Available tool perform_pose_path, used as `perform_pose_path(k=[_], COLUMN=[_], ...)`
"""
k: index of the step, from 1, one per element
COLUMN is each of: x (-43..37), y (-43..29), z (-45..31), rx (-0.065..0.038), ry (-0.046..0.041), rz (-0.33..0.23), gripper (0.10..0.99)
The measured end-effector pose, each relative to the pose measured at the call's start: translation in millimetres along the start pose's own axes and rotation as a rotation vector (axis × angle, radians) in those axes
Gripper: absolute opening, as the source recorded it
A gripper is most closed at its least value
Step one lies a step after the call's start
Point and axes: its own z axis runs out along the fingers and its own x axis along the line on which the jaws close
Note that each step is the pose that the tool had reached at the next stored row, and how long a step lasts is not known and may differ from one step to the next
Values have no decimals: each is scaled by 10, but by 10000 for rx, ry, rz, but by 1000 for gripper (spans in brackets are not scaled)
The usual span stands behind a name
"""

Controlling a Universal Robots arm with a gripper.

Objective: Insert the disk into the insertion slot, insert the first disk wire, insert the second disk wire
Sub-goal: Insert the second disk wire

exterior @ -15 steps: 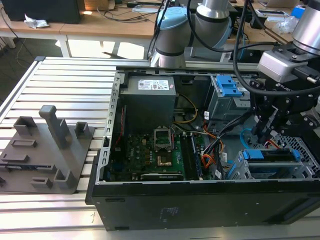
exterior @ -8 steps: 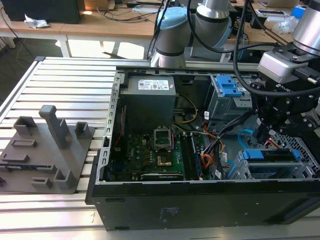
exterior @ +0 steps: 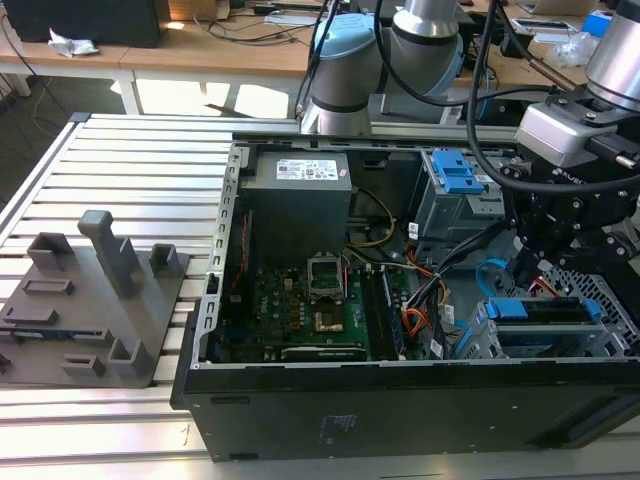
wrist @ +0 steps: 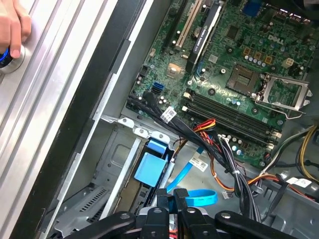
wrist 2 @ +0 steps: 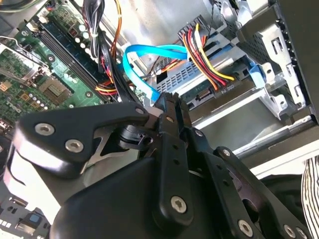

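Observation:
The disk (exterior: 545, 312), in its blue carrier, lies in the insertion slot (exterior: 603, 288) at the case's front corner, on the exterior view's right. My gripper (exterior: 525, 262) hangs just behind it. In the second wrist view the gripper (wrist 2: 168, 97) is shut on the plug end of the second disk wire (wrist 2: 149, 52), a light-blue flat cable looping up from the fingertips. A red, yellow and black wire bundle (wrist 2: 209, 62) ends in a dark plug against the disk's rear edge (wrist 2: 199, 95). In the first wrist view the gripper (wrist: 172, 193) sits beside the light-blue loop (wrist: 202, 197).
The motherboard (exterior: 300, 300) fills the case floor, with the power supply (exterior: 300, 200) behind it. A taller grey bay with blue latches (exterior: 455, 180) stands beyond the gripper. An orange wire bundle (exterior: 415, 322) lies nearby. A hand (wrist: 12, 25) rests on a button outside the case. A grey fixture (exterior: 95, 300) stands on the exterior view's left.

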Motion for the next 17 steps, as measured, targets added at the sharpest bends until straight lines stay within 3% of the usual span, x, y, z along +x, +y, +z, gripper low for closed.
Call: perform_pose_path(k=[6, 17], x=[126, 133], y=[51, 49], z=[15, 27], rx=[0, -89], ry=[-2, -103], rz=[18, 1475], gripper=[161, 161])
